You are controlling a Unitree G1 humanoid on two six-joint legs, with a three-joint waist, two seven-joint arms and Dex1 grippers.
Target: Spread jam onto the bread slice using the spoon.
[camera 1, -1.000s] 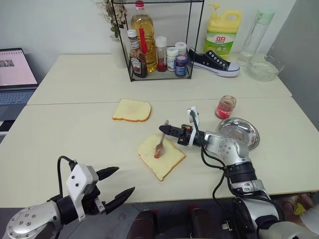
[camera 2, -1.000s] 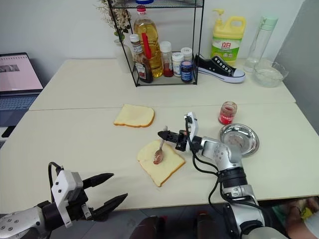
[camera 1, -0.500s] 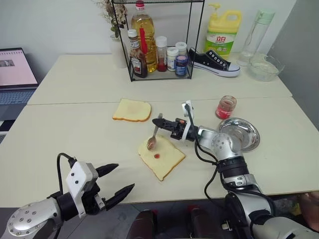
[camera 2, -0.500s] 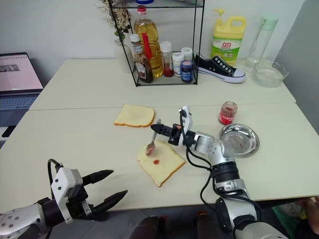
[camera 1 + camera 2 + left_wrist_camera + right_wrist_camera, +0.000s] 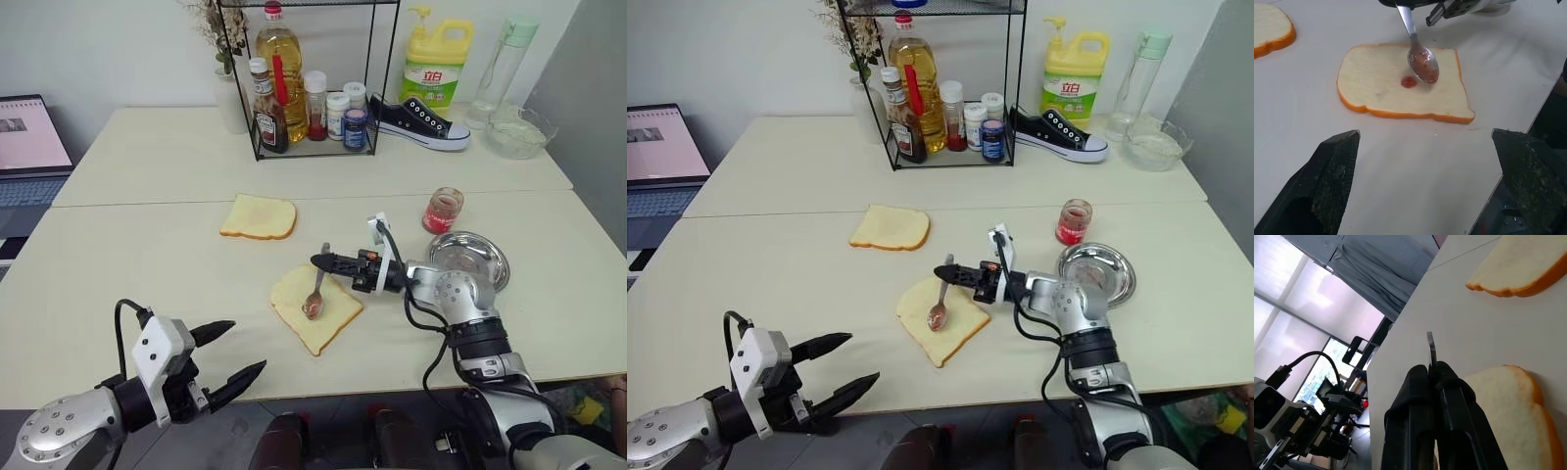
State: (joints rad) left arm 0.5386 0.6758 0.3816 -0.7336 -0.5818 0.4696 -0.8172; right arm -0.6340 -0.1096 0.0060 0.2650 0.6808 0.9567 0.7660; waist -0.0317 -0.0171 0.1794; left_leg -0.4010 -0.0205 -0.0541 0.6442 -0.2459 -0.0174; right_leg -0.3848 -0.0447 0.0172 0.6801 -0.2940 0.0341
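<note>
Near the table [image 5: 147, 255] front edge, beside bare tabletop, we see the bread slice [image 5: 315, 307] lying diamond-wise. Our right gripper [image 5: 319, 260] pinches the spoon [image 5: 315, 290], handle rearward, jam [image 5: 1423, 68]-laden bowl on the slice. Our left gripper [image 5: 235, 354] hangs over the tabletop's front left part, fingers wide.

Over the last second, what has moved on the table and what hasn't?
The right gripper, shut on the spoon, lifted its bowl off the bread slice toward the far edge, leaving a jam dab, then brought it back down onto the slice beside that dab. The left gripper stayed open and still; the bread slice and the second slice did not shift.
</note>
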